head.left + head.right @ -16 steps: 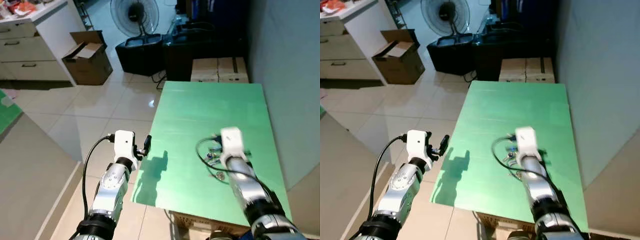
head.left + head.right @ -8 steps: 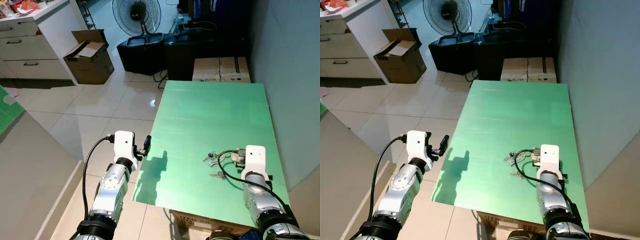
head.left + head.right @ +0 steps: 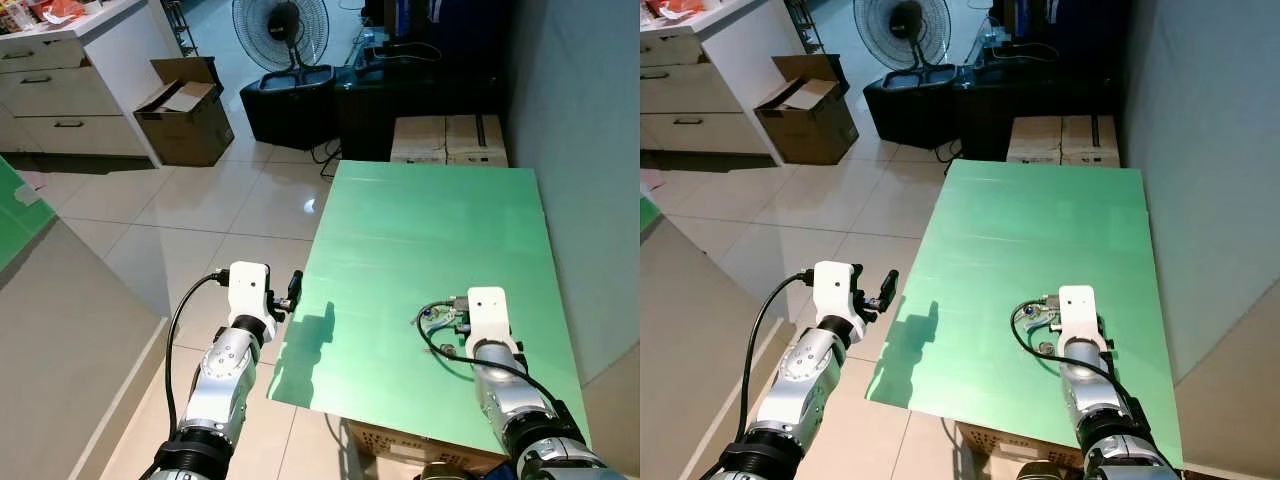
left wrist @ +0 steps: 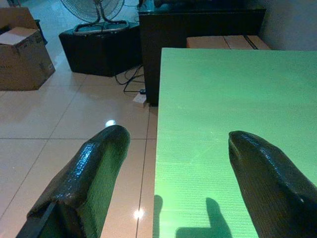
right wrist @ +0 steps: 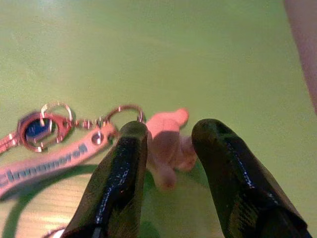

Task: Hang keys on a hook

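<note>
On the near right part of the green table lie the keys: linked metal rings, a blue-centred fob, a pale printed strap and a small pale pink charm, all flat on the surface. The right gripper is down over the bunch, its two black fingers parted to either side of the charm. One finger lies against the ring and the charm's edge; whether the other touches the charm I cannot tell, and nothing is lifted or clamped. From the head cameras, the right arm's white wrist block covers only the charm end of the bunch, with a black cable looping beside it.

The left gripper hangs off the table's left edge, over the tiled floor, its fingers spread wide and holding nothing.

Beyond the table's far end stand two cardboard boxes and a dark low cabinet. A standing fan is behind black bins, an open cardboard carton sits on the tiles, and white drawers are at far left.
</note>
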Motion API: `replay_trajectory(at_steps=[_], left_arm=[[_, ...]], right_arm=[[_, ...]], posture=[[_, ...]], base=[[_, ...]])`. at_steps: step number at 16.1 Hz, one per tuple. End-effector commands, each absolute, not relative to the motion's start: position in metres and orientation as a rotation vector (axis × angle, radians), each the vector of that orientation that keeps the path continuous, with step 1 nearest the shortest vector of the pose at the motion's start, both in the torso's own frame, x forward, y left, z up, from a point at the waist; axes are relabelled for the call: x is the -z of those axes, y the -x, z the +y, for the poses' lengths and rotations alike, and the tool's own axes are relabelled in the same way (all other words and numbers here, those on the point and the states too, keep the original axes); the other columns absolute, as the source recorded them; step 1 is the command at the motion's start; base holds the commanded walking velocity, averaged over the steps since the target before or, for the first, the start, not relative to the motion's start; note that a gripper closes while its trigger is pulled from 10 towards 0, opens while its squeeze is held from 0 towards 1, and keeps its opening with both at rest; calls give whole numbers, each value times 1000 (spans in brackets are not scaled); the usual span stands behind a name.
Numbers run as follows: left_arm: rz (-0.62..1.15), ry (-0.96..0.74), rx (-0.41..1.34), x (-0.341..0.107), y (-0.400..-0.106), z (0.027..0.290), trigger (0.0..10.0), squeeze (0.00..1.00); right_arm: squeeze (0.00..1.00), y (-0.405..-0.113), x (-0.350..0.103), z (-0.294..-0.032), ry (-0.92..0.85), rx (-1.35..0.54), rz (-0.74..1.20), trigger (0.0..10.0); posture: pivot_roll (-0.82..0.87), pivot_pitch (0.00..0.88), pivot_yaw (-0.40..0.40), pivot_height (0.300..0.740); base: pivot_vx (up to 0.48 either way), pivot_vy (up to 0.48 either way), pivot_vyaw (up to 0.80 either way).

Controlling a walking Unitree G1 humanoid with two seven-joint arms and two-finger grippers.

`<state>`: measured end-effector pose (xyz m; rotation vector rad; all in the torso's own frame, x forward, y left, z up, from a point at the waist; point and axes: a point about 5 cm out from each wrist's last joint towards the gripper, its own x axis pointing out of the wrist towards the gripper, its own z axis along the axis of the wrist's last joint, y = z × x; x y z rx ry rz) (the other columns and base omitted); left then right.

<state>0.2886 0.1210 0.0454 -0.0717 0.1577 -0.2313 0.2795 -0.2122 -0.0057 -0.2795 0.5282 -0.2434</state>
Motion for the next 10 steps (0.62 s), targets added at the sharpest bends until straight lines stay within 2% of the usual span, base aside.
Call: replay_trajectory(at_steps=[1, 4, 9, 10], left_arm=[[167, 59, 209, -42, -287, 127, 10000, 0], [163, 60, 214, -44, -288, 126, 10000, 0], [150, 53, 209, -49, -293, 135, 10000, 0], [149, 50, 211, -49, -292, 135, 10000, 0]], right_arm=[[0, -282, 5, -209, 285, 226, 527, 10000], [0, -279, 10, -214, 237, 248, 579, 10000], [0, -281, 10, -208, 238, 227, 580, 10000], [0, -281, 10, -208, 240, 221, 579, 9255]], posture=[[-242, 0, 191, 740], [-243, 0, 194, 740], [-234, 0, 198, 740], [-233, 0, 198, 740]], base=[[0, 0, 0], [0, 0, 0], [0, 0, 0], [0, 0, 0]])
